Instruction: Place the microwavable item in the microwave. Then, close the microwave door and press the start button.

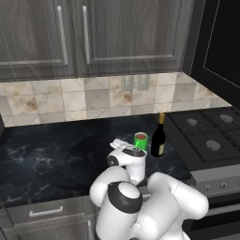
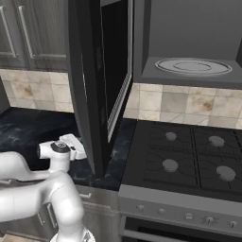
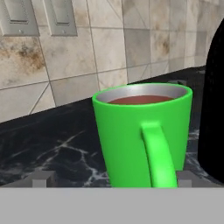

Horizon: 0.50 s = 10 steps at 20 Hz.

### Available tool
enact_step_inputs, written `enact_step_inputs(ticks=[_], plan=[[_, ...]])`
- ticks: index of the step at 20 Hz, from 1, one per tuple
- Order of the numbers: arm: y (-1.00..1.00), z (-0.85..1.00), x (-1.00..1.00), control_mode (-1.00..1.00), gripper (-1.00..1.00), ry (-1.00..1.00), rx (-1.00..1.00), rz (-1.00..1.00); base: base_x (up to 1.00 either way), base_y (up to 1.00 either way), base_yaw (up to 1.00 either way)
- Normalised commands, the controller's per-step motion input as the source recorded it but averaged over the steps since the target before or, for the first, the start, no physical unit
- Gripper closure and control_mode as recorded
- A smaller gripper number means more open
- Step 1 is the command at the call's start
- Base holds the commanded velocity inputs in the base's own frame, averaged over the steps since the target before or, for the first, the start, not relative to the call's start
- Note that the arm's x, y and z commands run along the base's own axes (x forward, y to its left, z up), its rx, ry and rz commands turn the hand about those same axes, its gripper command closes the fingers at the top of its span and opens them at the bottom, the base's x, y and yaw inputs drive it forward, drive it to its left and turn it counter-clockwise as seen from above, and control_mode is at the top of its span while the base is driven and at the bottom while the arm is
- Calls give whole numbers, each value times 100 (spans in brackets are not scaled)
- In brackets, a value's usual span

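green mug (image 3: 142,133) sits upright on the dark marble surface (image 3: 52,144) dead ahead of the claw (image 3: 111,179), handle facing the camera, body between the two spread finger tips (image 3: 41,178); not pinched yet as far as I can tell, tips look just outboard of the walls; wine bottle (image 1: 159,136) stands just beside the mug on the stove side, close enough to clip on lift; mug looks rigid, light, glazed so likely slick, and filled near the rim with reddish-brown liquid, so any tilt spills; I'd take it across the body low-to-mid height, fingers either side of the handle line, keep it level; arm is folded low over the surface edge, wrist (image 1: 127,159) reaching forward roughly horizontal toward the backsplash; microwave (image 2: 189,52) is up above the stove, well above and off to the side of the claw, microwave door (image 2: 101,80) swung wide open, turntable (image 2: 193,66) bare; long level lift needed, skirting that door edge
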Motion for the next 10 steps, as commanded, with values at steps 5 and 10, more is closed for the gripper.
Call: enact_step_inputs(ticks=[5,10], plan=[[0,-1,6,-100,100,0,0,0,0,0,0],[0,0,0,-100,100,0,0,0,0,0,0]])
